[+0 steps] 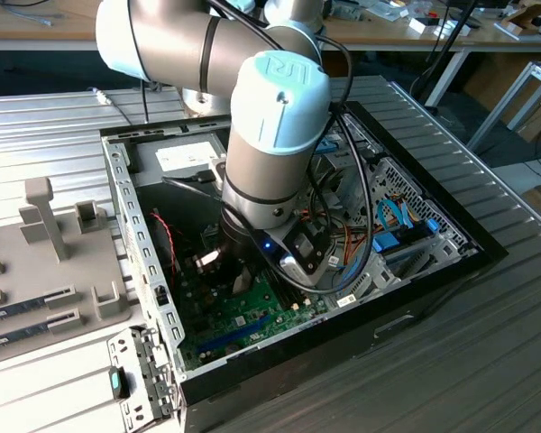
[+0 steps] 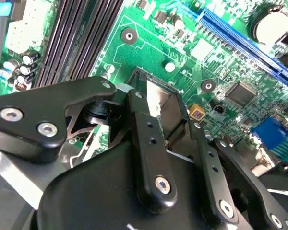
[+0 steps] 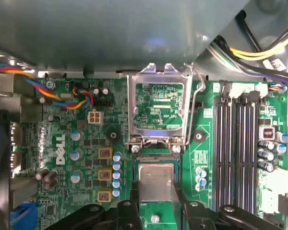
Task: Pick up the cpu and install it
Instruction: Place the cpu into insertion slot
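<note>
Black gripper (image 2: 169, 125) fingers (image 2: 149, 143), closest to the lens in the second wrist view, close narrowly on the cpu (image 3: 156, 181), held by two opposite edges w/ silver top facing up. Cpu is right at the green motherboard's socket, whose hinged lid stands open. Memory slots (image 3: 235, 148) run alongside, apart from the socket. Exterior view: arm (image 1: 270, 144) reaches down into the open pc case (image 1: 415, 298) on the counter (image 1: 487, 379).

Bright, even light; deep shadow inside the case (image 1: 415, 298).
</note>
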Robot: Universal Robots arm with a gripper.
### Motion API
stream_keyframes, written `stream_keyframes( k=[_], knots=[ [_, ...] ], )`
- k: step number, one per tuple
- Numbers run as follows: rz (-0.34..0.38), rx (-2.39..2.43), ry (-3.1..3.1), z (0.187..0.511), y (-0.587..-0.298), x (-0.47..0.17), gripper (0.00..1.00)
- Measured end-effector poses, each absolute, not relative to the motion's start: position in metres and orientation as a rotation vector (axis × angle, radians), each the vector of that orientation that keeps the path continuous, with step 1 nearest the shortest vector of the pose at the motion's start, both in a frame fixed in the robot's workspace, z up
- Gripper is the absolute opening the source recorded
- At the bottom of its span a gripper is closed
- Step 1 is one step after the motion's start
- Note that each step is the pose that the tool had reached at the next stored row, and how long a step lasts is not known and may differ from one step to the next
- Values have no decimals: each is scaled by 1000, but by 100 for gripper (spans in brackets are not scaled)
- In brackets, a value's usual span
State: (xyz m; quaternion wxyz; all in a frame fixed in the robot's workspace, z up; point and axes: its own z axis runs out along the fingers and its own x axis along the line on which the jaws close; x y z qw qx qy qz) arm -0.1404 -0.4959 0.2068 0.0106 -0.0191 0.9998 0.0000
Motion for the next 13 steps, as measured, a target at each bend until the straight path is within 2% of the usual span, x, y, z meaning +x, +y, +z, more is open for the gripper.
stream_keyframes(
  k=[13],
  knots=[
    [0,-97,3119,207,-488,-140,39]
  ],
)
